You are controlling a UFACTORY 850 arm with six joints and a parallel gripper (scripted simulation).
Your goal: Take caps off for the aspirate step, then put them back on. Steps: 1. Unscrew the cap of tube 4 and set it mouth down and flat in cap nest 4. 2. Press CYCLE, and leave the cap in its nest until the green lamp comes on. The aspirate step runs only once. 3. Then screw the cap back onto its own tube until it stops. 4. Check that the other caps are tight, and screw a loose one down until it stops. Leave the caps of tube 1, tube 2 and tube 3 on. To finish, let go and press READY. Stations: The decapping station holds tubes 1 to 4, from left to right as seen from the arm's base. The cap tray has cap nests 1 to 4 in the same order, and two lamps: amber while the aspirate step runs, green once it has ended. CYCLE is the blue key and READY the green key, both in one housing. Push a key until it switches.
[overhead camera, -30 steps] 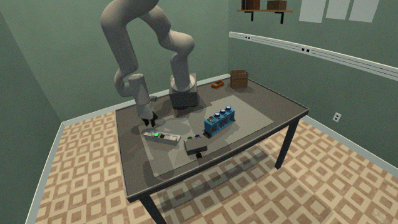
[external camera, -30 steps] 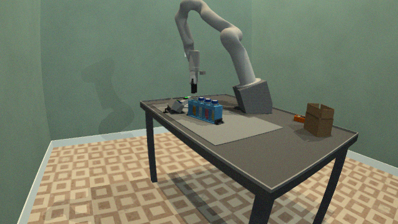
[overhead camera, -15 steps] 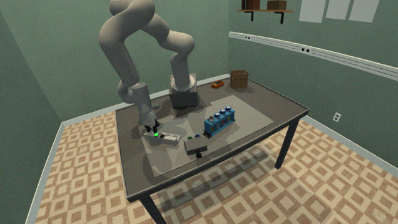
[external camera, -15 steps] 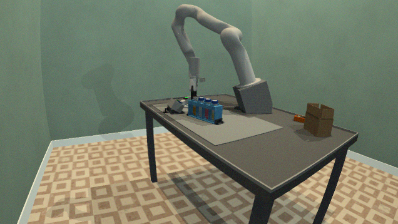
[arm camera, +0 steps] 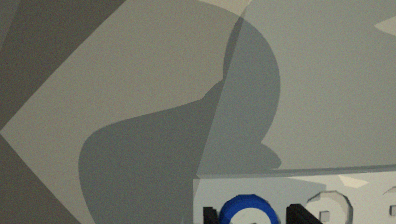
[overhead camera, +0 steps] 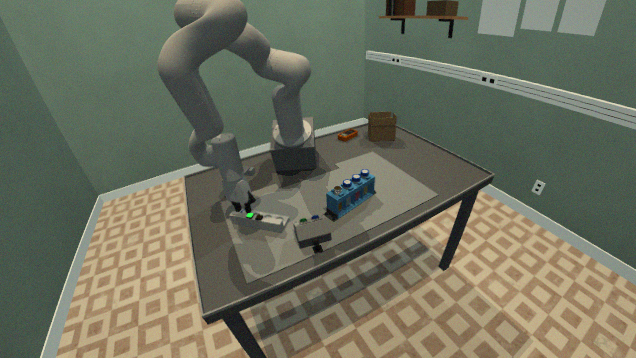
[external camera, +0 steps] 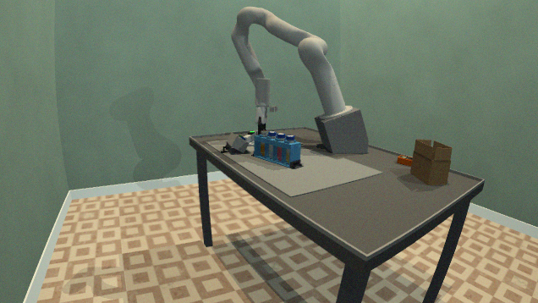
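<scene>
Below my gripper (overhead camera: pixel 242 204): matt white plastic-looking cap tray (overhead camera: pixel 272 220), smooth blue cap (arm camera: pixel 248 211). Table (overhead camera: pixel 450 165) matt grey w/ paler mat (overhead camera: pixel 400 190).

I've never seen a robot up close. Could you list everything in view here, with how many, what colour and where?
Table: one, dark grey, middle of the room.
Mat: one, light grey, on the table.
Tube rack: one, blue, on the mat.
Caps on tubes: three, blue; the end tube is bare.
Loose cap: one, blue, in the tray's end nest.
Cap tray: one, white; green lamp lit.
Key housing: one, grey, beside the tray.
Cardboard box: one, brown, far table corner.
Orange device: one, beside the box.
Wall shelf: one, two brown boxes on it.
Arm: one, pale grey, on a grey base.
Hand: one, open, fingers either side of the loose cap.
</scene>
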